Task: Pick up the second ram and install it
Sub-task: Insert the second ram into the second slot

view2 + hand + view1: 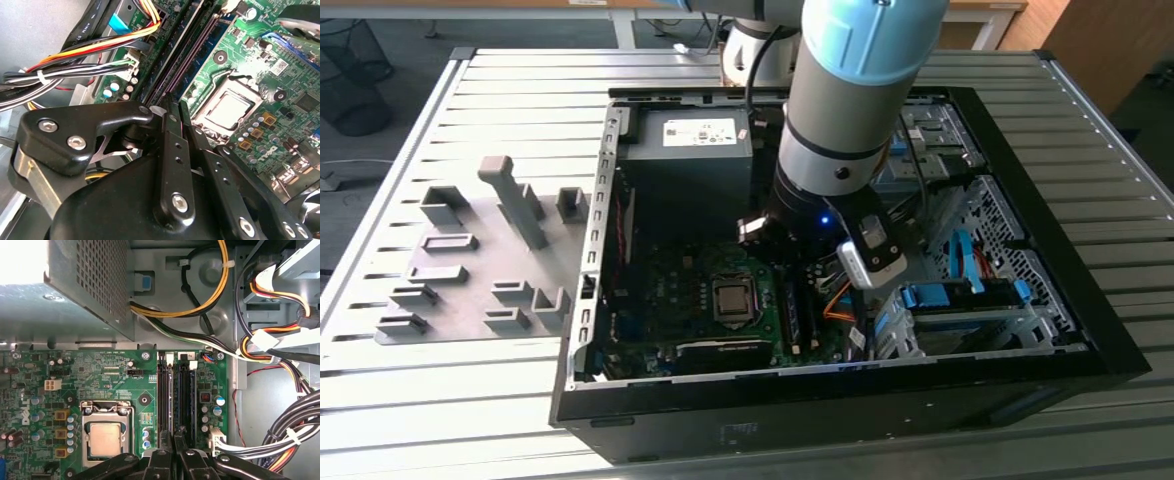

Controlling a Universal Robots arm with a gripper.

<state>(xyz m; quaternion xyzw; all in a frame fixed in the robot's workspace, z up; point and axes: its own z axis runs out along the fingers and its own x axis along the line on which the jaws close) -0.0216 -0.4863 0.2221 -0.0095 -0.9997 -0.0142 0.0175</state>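
My gripper (175, 434) is low inside the open computer case (1067, 340), its black fingers pressed together with nothing showing between them. The tips sit at one end of the dark memory slots (176, 390) on the green motherboard (100, 375). In the second wrist view the gripper (172, 107) meets a thin strip (192, 55) that runs along one slot up to the tips. I cannot tell whether that strip is the second ram seated edge-on. In the exterior view the arm (841, 130) covers only the far end of the slots.
The processor socket (105, 437) lies beside the slots. Bundled cables (280, 350) hang on their other side. The power supply (687, 160) fills the case's far corner and a blue drive bay (961, 295) stands at the exterior view's right. Gray holder blocks (480, 260) stand outside the case.
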